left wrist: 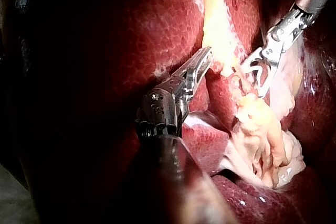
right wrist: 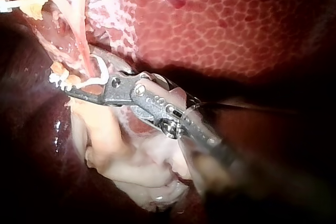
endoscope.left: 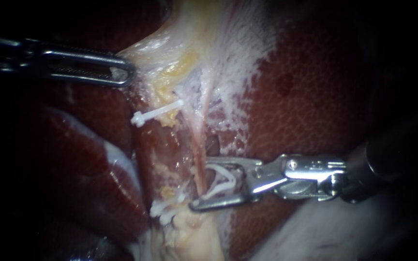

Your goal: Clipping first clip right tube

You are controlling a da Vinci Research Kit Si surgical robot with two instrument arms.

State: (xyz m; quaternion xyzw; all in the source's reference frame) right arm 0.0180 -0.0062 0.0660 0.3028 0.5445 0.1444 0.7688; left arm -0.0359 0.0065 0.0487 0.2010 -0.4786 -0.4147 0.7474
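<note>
instruments: two, left instrument and right instrument.
clips: four, all white; far shut clip and two near shut clips left of middle, plus one open clip.
right tube: thin pink strand at mid-scene, long axis far to near.
open clip: lies left to right across the tube's near end, mouth pointing left.
left jaws: closed together on pale tissue, far left.
right jaws: spread wide, carrying the open clip, tube inside the gap.
liver: one, dark red, both sides.

Clip in right instrument, just beside tube
</note>
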